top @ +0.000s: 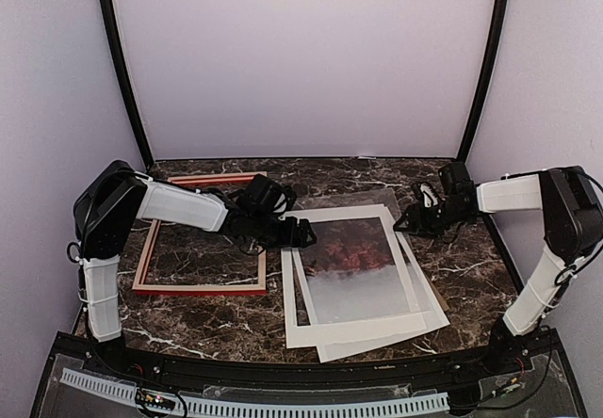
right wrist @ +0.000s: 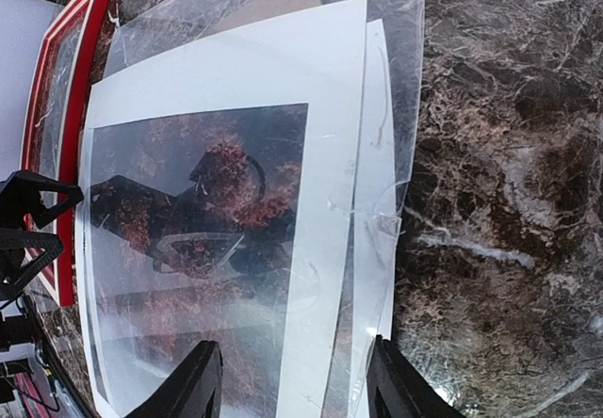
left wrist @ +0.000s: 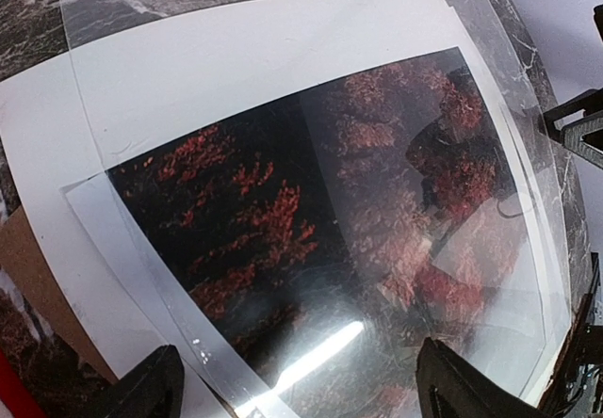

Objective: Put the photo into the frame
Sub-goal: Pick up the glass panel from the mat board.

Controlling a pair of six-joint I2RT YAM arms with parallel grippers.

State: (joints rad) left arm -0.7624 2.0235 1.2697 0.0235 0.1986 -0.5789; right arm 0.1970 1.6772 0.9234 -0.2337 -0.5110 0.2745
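top view, photo point(top: 350, 253): is laid flat mid-table inside a white mat point(top: 363, 329), right of the frame point(top: 198, 288) and apart from it.
top view, left gripper point(top: 303, 234): is seen at the stack's far-left corner.
top view, right gripper point(top: 412, 220): is seen at the stack's far-right edge.
left wrist, fingers point(left wrist: 151, 390): are spread wide above the photo, with nothing pinched. A clear pane point(left wrist: 188, 70) is laid over the print.
right wrist, jaws: are parted over the stack's right edge, with nothing seen clamped.
handling: the photo is judged light, thin, floppy and easily creased. The pane is judged slippery.
grasp: a free corner or edge is best taken once the pane is slid off.
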